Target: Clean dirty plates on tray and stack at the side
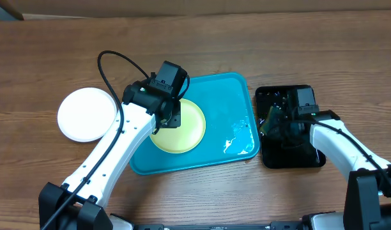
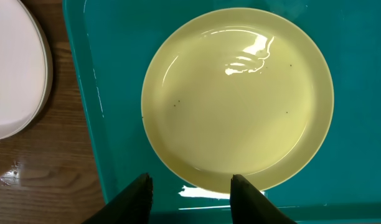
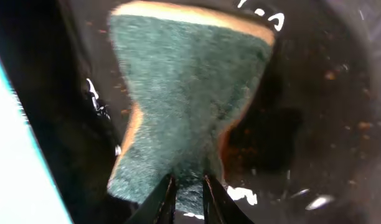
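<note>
A pale green-rimmed plate with a yellowish centre (image 1: 186,131) lies on the turquoise tray (image 1: 227,96); it fills the left wrist view (image 2: 240,93) and looks clean and wet. My left gripper (image 1: 172,118) (image 2: 190,193) is open well above the plate's near rim. A white plate (image 1: 87,114) lies on the table left of the tray, also seen in the left wrist view (image 2: 13,68). My right gripper (image 1: 274,122) (image 3: 187,190) is shut on a green scouring sponge (image 3: 184,93) over the black tray (image 1: 291,156). I cannot make out a third plate.
The black tray (image 3: 327,93) is wet with brown specks. A puddle of water (image 1: 237,144) sits in the turquoise tray's right front corner. Wooden table surrounds both trays.
</note>
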